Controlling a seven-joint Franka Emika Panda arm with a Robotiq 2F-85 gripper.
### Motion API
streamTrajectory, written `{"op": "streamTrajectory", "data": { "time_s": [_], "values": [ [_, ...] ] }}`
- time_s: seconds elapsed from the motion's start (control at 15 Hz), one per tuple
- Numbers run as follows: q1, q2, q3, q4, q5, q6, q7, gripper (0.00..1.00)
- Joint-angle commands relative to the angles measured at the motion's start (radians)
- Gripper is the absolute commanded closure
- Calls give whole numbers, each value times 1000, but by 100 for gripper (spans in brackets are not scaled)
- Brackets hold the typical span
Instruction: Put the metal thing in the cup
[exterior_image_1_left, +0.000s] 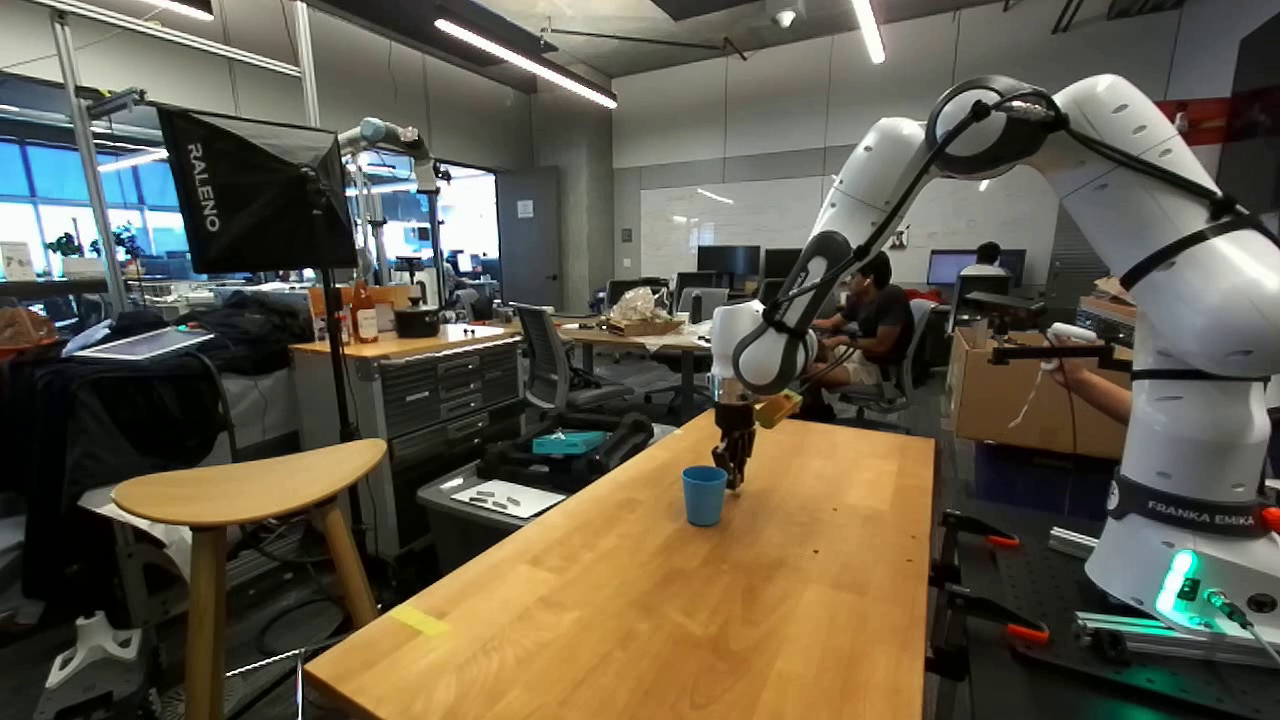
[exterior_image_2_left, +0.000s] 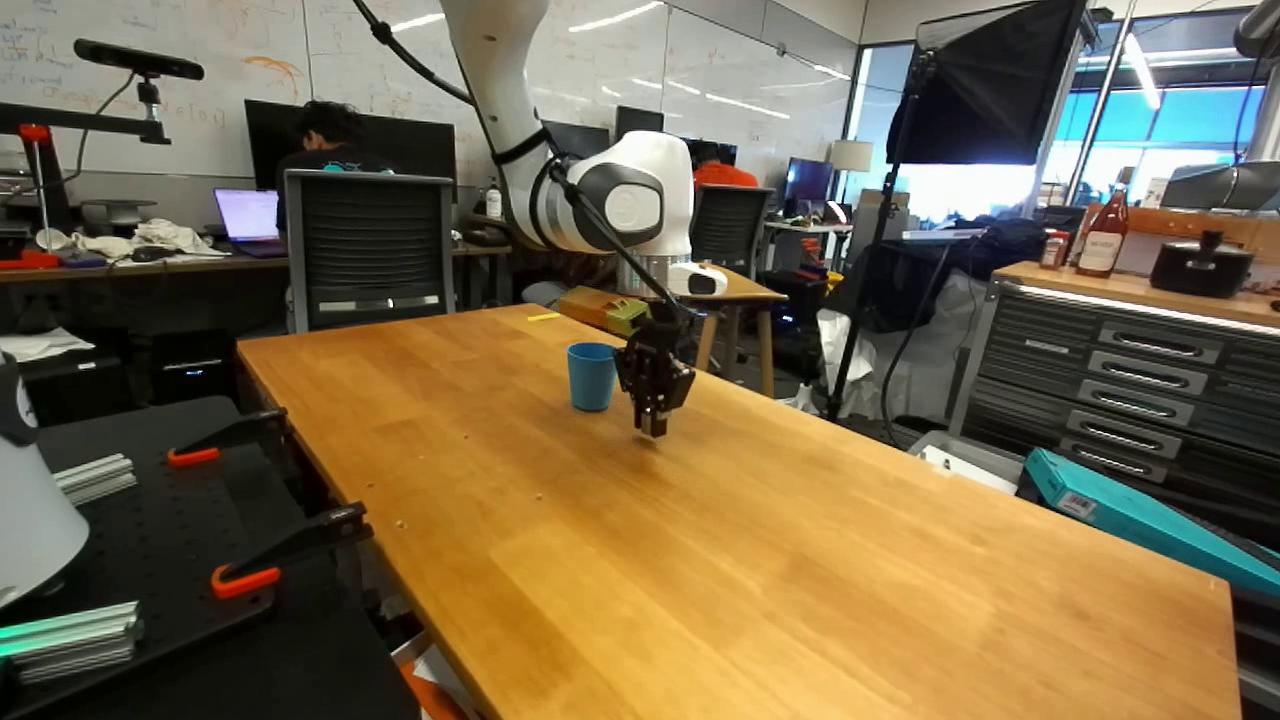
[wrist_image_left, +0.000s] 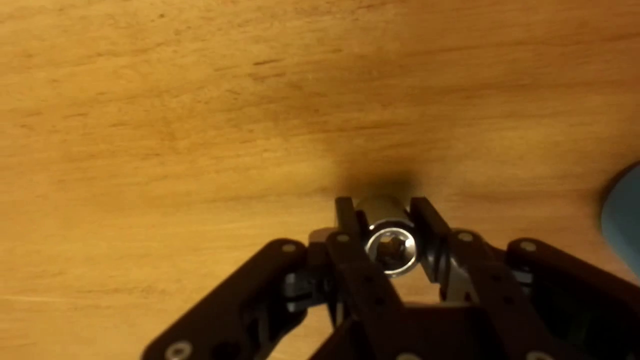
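Metal thing (wrist_image_left: 392, 245): small, shiny, round and hollow at the top, held roughly upright between the fingers (wrist_image_left: 427, 230) of the end effector (wrist_image_left: 382, 204); whether its foot touches the worktop (exterior_image_1_left: 640, 620) or hangs just above it cannot be told.
End effector: pointing down, clasping the metal thing from both sides, its fingertips (wrist_image_left: 344, 206) low.
Cup (exterior_image_1_left: 705, 498): blue, upright, just beside the end effector and apart from the fingers, at the right edge of the wrist view.
Polished sides: the likeliest early fault; smooth curves would give the fingers little to bite on, so a light squeeze or a jerky lift could let the metal thing twist or drop beneath the end effector.
Cup wall: the fingertips sit lower than the rim (exterior_image_1_left: 705, 477), so a sideways move before enough height is gained would probably strike and topple it.
Cup mouth: small against the end effector, it seems; a release off centre could land the metal thing on the rim or outside, where it would likely roll away from under the fingers.
Wrist view: only a slice of the cup shows, so steering by it alone invites a misplaced drop.
Linkage (wrist_image_left: 230, 300): broad; parting the fingers too deep inside could shove the cup.
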Motion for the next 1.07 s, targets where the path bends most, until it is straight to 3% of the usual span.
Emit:
{"op": "streamTrajectory", "data": {
  "time_s": [0.0,0.6,1.0],
  "values": [
    [-19,-72,35,28,32,-81,-35,90],
    [-54,-210,148,38,210,-288,-160,90],
    [-42,-210,155,30,251,-254,-191,90]
  ]
}}
